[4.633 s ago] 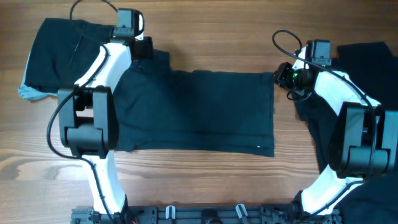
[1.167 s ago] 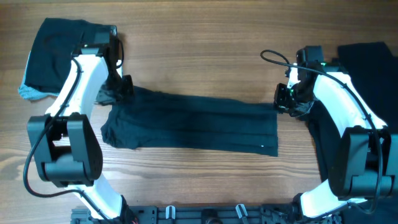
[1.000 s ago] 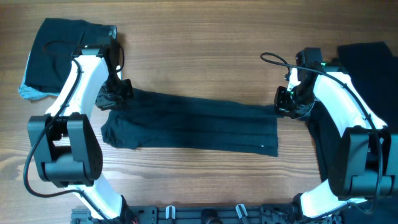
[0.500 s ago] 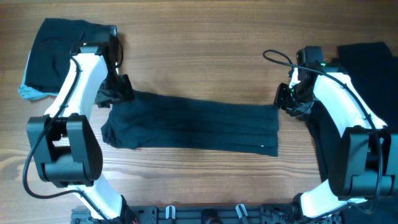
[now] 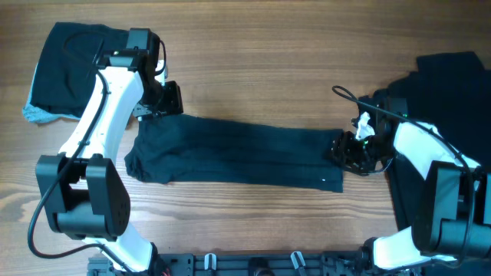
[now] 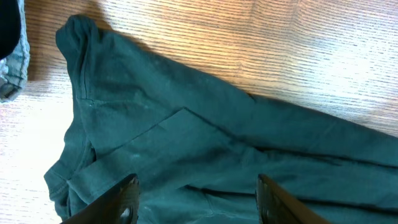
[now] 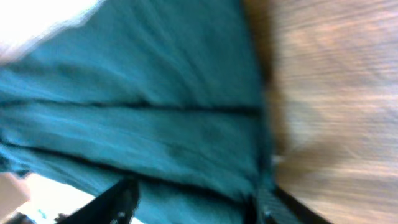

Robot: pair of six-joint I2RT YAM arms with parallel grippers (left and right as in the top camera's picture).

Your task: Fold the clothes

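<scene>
One of the clothes, a dark-navy T-shirt (image 5: 234, 153), lies folded into a long strip across the table's middle, its small white logo (image 5: 323, 181) at the front right corner. My left gripper (image 5: 163, 103) hovers open just above the strip's back left corner, where a sleeve (image 6: 81, 43) sticks out. In the left wrist view its fingers (image 6: 127, 199) stand wide apart over the cloth, holding nothing. My right gripper (image 5: 343, 152) is open at the strip's right end. The right wrist view is blurred; the shirt's edge (image 7: 258, 143) runs between the right gripper's (image 7: 196, 202) spread fingers.
A pile of dark clothes (image 5: 73, 69) lies at the back left, with a pale grey-blue garment (image 5: 34, 113) showing under it. More black clothes (image 5: 453, 84) lie along the right edge, partly under my right arm. Bare wood runs behind and in front of the strip.
Both grippers opened and let go of the shirt's far corners. The left one rose and moved forward; the right one swung forward along the shirt's right end.
</scene>
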